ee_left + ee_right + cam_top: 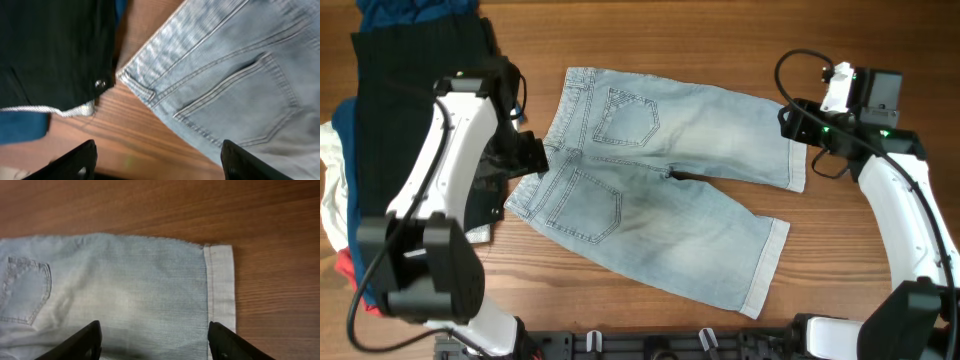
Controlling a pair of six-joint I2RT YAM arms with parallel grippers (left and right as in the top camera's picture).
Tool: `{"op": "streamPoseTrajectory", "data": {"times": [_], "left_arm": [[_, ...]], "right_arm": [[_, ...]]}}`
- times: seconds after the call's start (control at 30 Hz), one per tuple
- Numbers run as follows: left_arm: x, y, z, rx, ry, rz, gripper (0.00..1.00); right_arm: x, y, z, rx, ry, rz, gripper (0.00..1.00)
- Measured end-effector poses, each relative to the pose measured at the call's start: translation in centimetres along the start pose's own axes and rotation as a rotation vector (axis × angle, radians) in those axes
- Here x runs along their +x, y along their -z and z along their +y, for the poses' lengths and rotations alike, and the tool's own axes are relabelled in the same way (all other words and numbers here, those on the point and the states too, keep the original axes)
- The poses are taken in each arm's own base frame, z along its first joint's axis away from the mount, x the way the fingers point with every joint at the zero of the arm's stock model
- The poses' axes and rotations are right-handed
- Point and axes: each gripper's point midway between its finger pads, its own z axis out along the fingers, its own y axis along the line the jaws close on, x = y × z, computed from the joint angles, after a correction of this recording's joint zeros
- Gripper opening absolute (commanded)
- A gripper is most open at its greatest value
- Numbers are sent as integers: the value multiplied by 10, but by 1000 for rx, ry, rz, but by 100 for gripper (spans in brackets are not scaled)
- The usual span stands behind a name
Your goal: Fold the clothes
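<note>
My left tool [159,150] is sitting nearest the lens, its fingers [82,160] spreading wide with only their ends showing, and it is holding nothing. Bare tabletop [130,130] is lying between them. From overhead, my left arm is covering part of the black garment [410,60], and a navy, white and red pile [340,200] is running off the left edge.

The denim shorts [660,200] are lying flat mid-tabletop, back pockets up, with the waistband at the left and the two cuffed legs splaying to the right. They are looking faded and pale blue. Their waistband corner [137,85] is lying just ahead of my left tool.

My right tool [154,330] is also standing wide, hovering over the far leg beside its cuff [220,285]. Its fingers are not touching the cloth.
</note>
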Motion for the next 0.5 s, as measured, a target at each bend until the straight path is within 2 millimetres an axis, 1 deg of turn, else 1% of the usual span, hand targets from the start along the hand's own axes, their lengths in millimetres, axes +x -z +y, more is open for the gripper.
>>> {"op": "streamPoseTrajectory", "data": {"times": [0.07, 0.13, 0.17, 0.23, 0.33, 0.5], "left_arm": [[-15, 12, -5, 34, 4, -103, 82], [-27, 25, -8, 65, 8, -188, 82], [-34, 32, -11, 84, 10, -239, 82], [-44, 39, -15, 107, 11, -294, 82], [-59, 45, -21, 139, 12, -358, 82], [-74, 53, -29, 179, 11, -423, 81]], "right_arm": [[2, -14, 2, 10, 15, 16, 21], [10, -35, 1, 17, 26, 56, 13], [14, -43, -1, 21, 22, 71, 12], [22, -60, -7, 33, 15, 103, 11], [36, -80, -14, 45, 1, 157, 11], [50, -100, -20, 53, -11, 201, 13]]}}
